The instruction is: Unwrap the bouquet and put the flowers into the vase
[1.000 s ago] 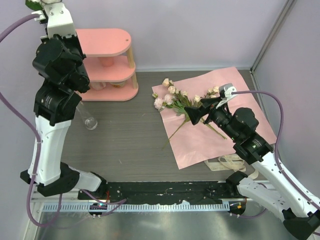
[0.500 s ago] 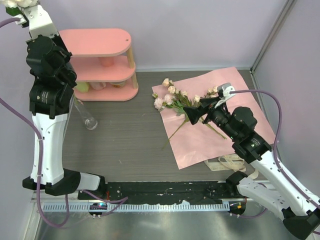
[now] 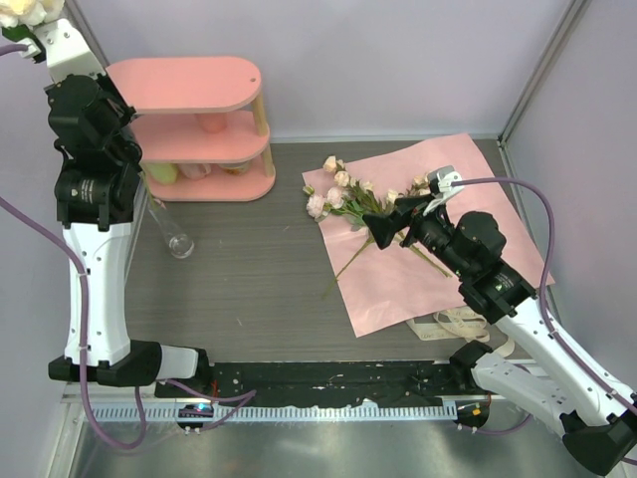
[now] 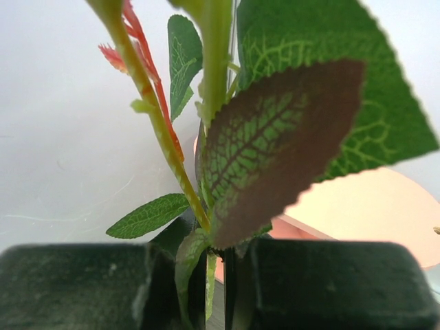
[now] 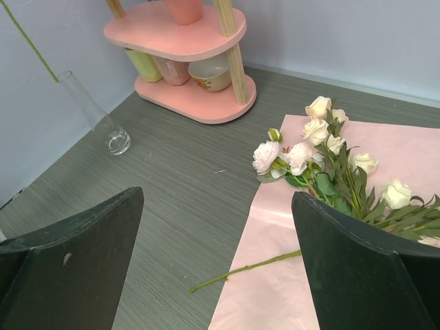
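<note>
While most of the flowers [image 3: 343, 197] lie fanned on the flat sheet of pink wrapping paper [image 3: 438, 284], cream and blush heads toward the shelf and thin green stems trailing across the sheet, a few roses [image 3: 18, 10] sit high in the top left corner of the overhead view. Their wiry stems [image 4: 161, 137] and serrated, veined leaves [image 4: 282, 151], one reddish-brown, are pinched tight between the matte black fingers of the left gripper [image 4: 213, 275]. The vase [image 3: 179, 242], a narrow clear glass cylinder, stands on the dark wood-grain table [image 3: 249, 289] near the left arm, well apart from the paper. In the right wrist view a thin green stem reaches down to about its mouth; whether it enters cannot be told. One bare stem [image 3: 346, 267] lies half off the paper's edge. A cream ribbon [image 3: 458, 324] is bunched at the paper's near edge. Behind stands a rounded pink tiered shelf [image 3: 199, 85] holding cups. The left arm stretches almost straight up. The right arm reaches high over the paper, the right gripper [image 3: 394, 221] spread wide and empty above the leafy stems.
</note>
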{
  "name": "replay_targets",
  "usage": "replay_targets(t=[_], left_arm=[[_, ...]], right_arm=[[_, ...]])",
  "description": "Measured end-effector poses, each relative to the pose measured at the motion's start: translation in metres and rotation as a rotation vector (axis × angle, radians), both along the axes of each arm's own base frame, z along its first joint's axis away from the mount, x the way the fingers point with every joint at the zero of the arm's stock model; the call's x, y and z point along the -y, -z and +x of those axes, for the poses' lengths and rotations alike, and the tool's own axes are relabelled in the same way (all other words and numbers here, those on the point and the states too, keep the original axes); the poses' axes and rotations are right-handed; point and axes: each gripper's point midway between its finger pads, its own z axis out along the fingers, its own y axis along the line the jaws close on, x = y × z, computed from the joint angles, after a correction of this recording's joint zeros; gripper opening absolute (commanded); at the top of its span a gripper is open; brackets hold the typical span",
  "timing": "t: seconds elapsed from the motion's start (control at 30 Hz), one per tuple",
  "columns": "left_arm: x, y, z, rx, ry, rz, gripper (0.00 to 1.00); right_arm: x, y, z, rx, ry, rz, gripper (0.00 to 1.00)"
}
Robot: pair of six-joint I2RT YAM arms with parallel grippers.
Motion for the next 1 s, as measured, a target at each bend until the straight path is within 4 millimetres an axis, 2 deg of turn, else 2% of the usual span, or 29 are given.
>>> replay_targets(t=[0.33, 0.5, 0.67, 0.83, 1.0], left_arm=[[-0.003, -0.002, 0.001, 0.012, 0.007, -0.009, 0.00], [-0.002, -0.016, -0.001, 0.042, 0.016, -0.009, 0.00], [-0.003, -0.020, -0.003, 0.049, 0.014, -0.007, 0.00], [-0.003, -0.014, 0.000, 0.036, 0.011, -0.002, 0.00], [-0.004, 0.008, 0.008, -0.022, 0.001, 0.013, 0.00]], right_arm=[[-0.003, 0.006, 0.003, -0.015, -0.002, -0.010, 0.95], [-0.003, 0.006, 0.004, -0.016, -0.002, -0.010, 0.95], [-0.004, 0.009, 0.005, -0.023, -0.004, -0.015, 0.95], [-0.004, 0.010, 0.005, -0.026, -0.005, -0.017, 0.95], [-0.005, 0.010, 0.005, -0.027, -0.006, -0.017, 0.95]])
